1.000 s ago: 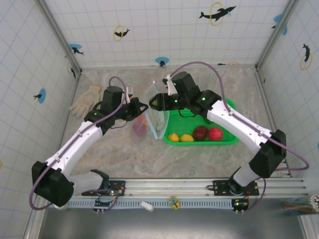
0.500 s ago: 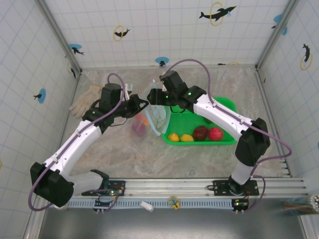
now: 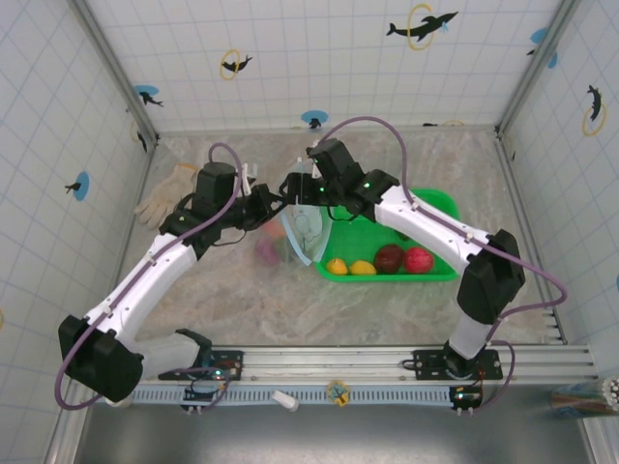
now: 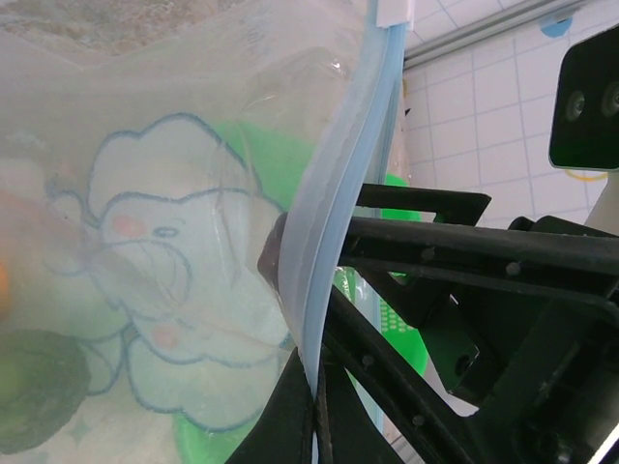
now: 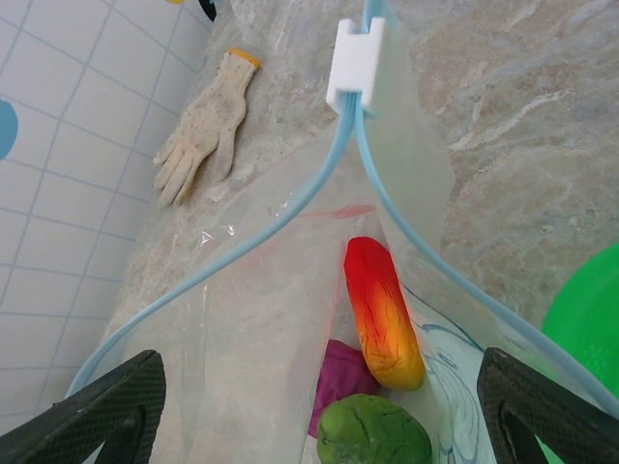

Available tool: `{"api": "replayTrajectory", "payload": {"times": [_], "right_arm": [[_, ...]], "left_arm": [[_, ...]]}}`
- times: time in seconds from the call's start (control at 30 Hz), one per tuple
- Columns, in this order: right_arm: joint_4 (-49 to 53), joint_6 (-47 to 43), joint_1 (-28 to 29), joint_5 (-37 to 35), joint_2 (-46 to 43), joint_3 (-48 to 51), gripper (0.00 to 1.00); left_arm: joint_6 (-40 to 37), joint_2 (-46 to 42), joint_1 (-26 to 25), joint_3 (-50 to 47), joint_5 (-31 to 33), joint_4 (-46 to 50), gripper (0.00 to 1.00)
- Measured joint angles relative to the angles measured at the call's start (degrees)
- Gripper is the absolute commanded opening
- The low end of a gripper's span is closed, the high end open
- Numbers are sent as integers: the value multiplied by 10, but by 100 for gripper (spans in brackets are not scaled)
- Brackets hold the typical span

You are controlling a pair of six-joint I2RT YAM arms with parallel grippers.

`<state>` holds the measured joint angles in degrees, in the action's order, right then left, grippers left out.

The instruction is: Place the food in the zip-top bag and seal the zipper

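The zip-top bag (image 3: 305, 237) hangs upright between both grippers with its mouth spread. My left gripper (image 3: 278, 205) is shut on the zipper (image 4: 334, 222) at the bag's near rim, its jaws (image 4: 317, 406) pinched on the blue strip. My right gripper (image 3: 293, 189) hovers open over the mouth, a finger on either side (image 5: 319, 372). Inside the bag lie a red-orange piece (image 5: 384, 311), a magenta piece (image 5: 340, 379) and a green piece (image 5: 373, 435). A white slider (image 5: 356, 62) sits at the zipper's far end. More food stays in the basket: two yellow pieces (image 3: 349, 267), a brown one (image 3: 389, 258), a red one (image 3: 418, 259).
The green mesh basket (image 3: 440, 208) stands right of the bag, against it. A knitted glove (image 3: 166, 193) lies at the back left, also seen in the right wrist view (image 5: 203, 126). Tiled walls close in the table on three sides.
My right gripper has come a little lower over the bag's mouth. A green piece now lies in the bag. The left gripper has kept its hold.
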<state>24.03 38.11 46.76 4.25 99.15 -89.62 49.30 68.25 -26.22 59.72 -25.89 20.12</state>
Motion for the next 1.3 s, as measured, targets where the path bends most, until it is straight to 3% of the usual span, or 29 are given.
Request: {"api": "replayTrajectory", "payload": {"times": [0.2,0.4,0.53,0.73,0.87,1.3], "right_arm": [[-8,-2,-8,17,-32,23,82],[-39,-2,-52,57,-129,102,80],[-39,-7,-104,60,-196,160,75],[14,-27,-228,24,-265,261,77],[66,-52,-272,-10,-257,310,77],[113,-227,-283,-137,-80,266,86]], "left_arm": [[-1,0,0,-2,2,0,0],[-9,-5,0,-26,7,3,0],[-15,-7,0,-27,11,4,0],[-15,-7,0,-27,11,4,0],[-16,-7,-2,-27,11,4,0],[-16,-9,-8,-37,11,0,0]]}}
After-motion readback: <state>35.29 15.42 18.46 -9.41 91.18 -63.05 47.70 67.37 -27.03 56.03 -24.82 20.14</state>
